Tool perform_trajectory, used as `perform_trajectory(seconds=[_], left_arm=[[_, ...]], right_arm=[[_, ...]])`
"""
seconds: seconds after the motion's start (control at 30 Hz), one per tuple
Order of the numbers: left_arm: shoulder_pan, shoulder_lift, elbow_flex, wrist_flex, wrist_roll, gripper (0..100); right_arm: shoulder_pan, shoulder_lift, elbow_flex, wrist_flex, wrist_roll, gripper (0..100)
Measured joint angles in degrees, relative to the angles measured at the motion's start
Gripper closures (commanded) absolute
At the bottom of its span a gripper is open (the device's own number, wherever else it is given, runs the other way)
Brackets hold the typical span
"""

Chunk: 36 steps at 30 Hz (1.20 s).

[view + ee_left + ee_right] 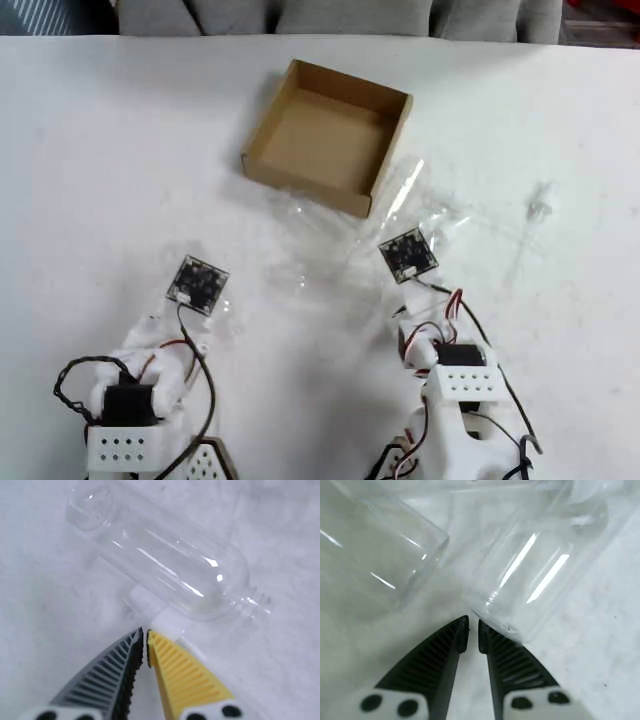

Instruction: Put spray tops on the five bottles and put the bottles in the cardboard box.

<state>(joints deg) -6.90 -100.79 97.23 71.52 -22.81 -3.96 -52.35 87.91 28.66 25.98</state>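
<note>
From the high view you are getting the layout: the open brown cardboard box is sitting tilted on the white table, well ahead of both arms. The transparent bottles are barely reading against the tabletop there. The wrist views are giving you what that one is not.

In the left wrist view, a clear plastic bottle is lying on its side just beyond the fingertips. Its long axis is running crosswise to the gripper, and its threaded neck is bare and uncapped. A white plastic spray top is lying against the bottle's side. Your left gripper, with one grey finger and one yellow, is closed to a hairline gap. The yellow tip is touching the spray top, but you cannot tell whether it is gripping it.

In the right wrist view, your right gripper, with its two black fingers, is narrowed to a thin slit with nothing between them. A second clear bottle is lying with one end right at the fingertips, its long axis running away from them. A third clear bottle is lying beside it, slightly apart.
</note>
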Motion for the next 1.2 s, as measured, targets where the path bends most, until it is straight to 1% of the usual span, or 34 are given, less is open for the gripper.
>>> perform_trajectory(seconds=[0.5, 0.6, 0.8, 0.97, 1.1, 1.2], left_arm=[[0.0, 0.0, -0.3, 0.0, 0.0, 98], [0.0, 0.0, -2.2, 0.0, 0.0, 98], [0.1, -0.1, -4.9, 0.0, 0.0, 98], [2.5, 0.0, -4.9, -3.5, 0.0, 98], [2.7, 0.0, -4.9, -7.9, 0.3, 98], [3.0, 0.1, -6.0, -9.9, 3.5, 98]], right_arm=[[0.4, 0.0, 0.0, 0.0, 0.1, 98.1], [2.2, 0.0, 0.0, 0.0, 0.0, 98.1], [2.5, 0.0, 0.0, 0.0, 0.0, 98.1], [2.3, 0.0, 0.0, 0.0, 0.0, 98.1], [2.3, 0.0, 0.0, 0.0, 0.0, 98.1], [2.3, 0.0, 0.0, 0.0, 0.0, 98.1]])
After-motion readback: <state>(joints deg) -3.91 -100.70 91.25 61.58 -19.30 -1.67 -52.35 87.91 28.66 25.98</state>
